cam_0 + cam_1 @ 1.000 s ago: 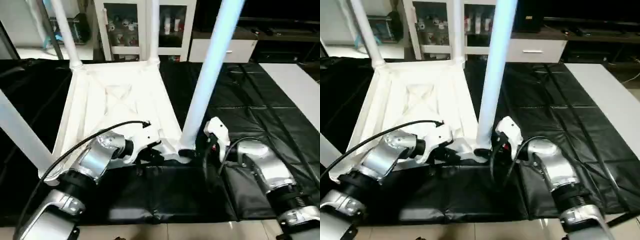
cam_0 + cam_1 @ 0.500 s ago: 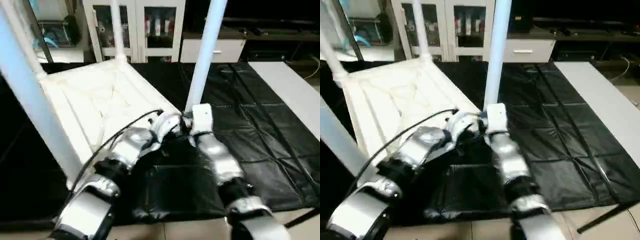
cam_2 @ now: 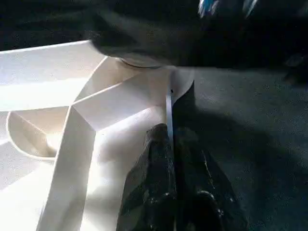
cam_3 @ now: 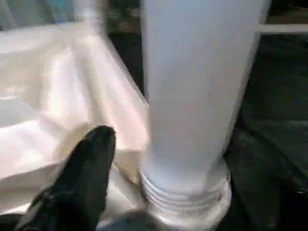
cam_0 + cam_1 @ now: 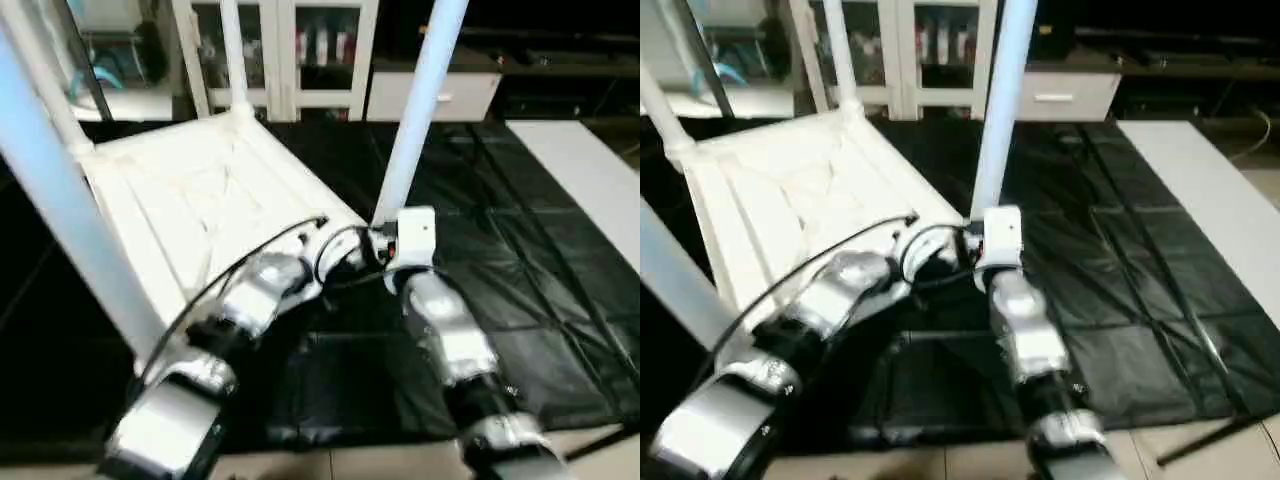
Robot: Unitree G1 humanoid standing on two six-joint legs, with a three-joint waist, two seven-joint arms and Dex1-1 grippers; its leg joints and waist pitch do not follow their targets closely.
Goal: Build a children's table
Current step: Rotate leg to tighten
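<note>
We can read no text, label, brand or number anywhere. The bottles behind the glass doors of the white cabinet [image 5: 290, 50] at the upper middle of the frame may carry labels, but they are too small and soft for us to make out.

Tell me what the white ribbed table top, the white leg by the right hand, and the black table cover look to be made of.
White ribbed table top: likely moulded plastic, smooth with a slight sheen, with thin cast ribs.
White tapered tube leg: apparently the same plastic, glossy; the right wrist view shows moulded rings at its base.
Black table cover: seemingly soft vinyl or coated fabric, creased in fold lines with dull shine.
</note>
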